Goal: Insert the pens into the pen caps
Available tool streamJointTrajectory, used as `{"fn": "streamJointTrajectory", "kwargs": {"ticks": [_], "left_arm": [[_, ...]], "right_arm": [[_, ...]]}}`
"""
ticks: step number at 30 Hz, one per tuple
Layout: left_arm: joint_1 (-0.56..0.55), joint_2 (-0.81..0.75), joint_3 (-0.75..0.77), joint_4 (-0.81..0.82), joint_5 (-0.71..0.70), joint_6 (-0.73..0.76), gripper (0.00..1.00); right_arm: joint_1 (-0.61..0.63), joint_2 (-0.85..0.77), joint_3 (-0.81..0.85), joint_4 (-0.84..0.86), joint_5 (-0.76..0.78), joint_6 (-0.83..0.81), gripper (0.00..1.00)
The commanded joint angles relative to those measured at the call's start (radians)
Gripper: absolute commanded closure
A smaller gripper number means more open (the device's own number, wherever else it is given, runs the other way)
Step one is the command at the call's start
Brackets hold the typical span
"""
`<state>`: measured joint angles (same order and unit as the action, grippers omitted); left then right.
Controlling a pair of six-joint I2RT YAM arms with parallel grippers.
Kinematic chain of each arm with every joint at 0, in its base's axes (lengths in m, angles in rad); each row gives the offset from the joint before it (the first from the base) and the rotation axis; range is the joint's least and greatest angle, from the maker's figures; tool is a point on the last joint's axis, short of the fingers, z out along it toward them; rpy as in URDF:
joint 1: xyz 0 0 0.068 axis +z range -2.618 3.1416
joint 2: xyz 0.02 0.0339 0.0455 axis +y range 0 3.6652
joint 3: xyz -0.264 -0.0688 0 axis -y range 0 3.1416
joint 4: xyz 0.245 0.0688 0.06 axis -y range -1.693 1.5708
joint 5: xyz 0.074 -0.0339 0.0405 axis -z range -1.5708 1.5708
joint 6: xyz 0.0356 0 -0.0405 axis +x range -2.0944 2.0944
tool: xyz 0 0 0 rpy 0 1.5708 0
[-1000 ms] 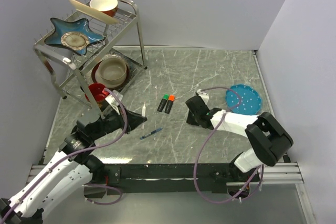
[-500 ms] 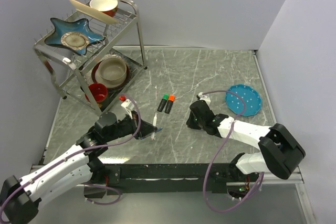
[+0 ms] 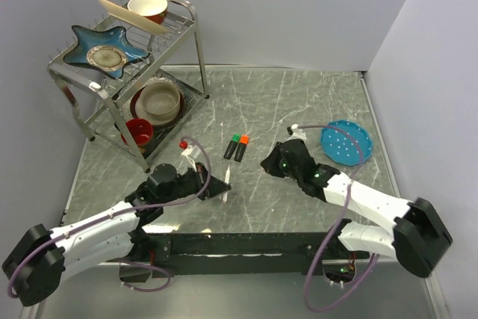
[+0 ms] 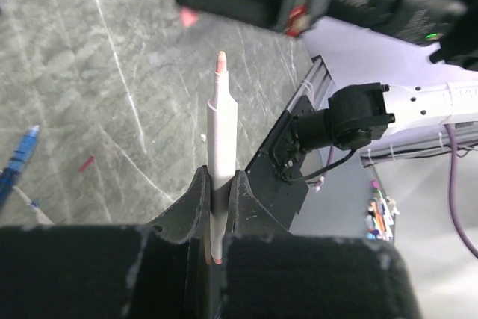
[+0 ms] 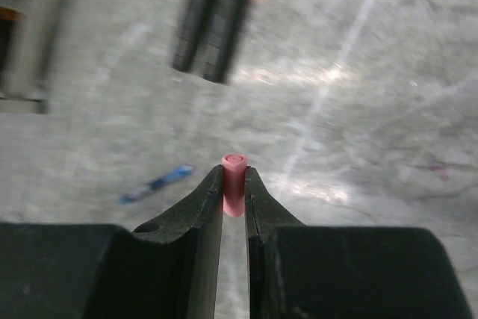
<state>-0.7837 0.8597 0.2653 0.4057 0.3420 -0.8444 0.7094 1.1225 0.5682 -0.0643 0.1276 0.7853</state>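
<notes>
Pens number four. Two black highlighter markers (image 3: 236, 149) lie side by side and touching on the grey marbled surface (image 3: 299, 102), and serve as the landmark below. One white-pink stick pen (image 4: 222, 128) is clamped in the left claw (image 4: 219, 184). The claw's fingers are closed on the lower barrel, so the pinkish tip points out past them. From above, this claw sits just nearer the arm bases than the markers. One dark-blue ballpoint (image 5: 157, 182) lies flat on the surface, also on the near side of the markers; it cannot be made out from above, where the left claw sits.

Caps number three. One green cap (image 3: 236, 138) and one orange cap (image 3: 244, 140) sit on the far ends of the two markers, green on the left. One pale pink cap (image 5: 234, 184) is pinched between the fingertips of the right claw (image 5: 234, 177), its long axis crosswise to the fingers. This claw is closed down to the cap's width and stands to the right of the markers.

In the left wrist view, the dark body of the right claw crosses the frame beyond the stick pen's tip.

Surroundings:
- One blue dotted plate (image 3: 346, 142) lies well to the right of the markers.
- One wire dish rack (image 3: 200, 54) stands to their left and farther back.
- The rack carries one blue star-shaped dish (image 3: 78, 39), one beige bowl (image 3: 158, 100) and one small red bowl (image 3: 138, 131).
</notes>
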Motion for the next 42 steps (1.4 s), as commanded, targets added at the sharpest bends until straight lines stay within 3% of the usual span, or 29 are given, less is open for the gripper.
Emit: {"fn": "streamJointTrajectory", "kwargs": {"ticks": [1, 15, 42], "left_arm": [[-0.031, 0.044, 0.0, 0.191, -0.014, -0.021, 0.99], [-0.095, 0.196, 0.078, 0.259, -0.009, -0.005, 0.99], [-0.131, 0.251, 0.173, 0.196, -0.023, 0.044, 0.99]], "right_arm": [[0.007, -0.107, 0.005, 0.104, -0.034, 0.04, 1.0], [0.018, -0.214, 0.027, 0.192, -0.158, 0.091, 1.0], [0.111, -0.23, 0.064, 0.156, -0.068, 0.101, 1.0]]}}
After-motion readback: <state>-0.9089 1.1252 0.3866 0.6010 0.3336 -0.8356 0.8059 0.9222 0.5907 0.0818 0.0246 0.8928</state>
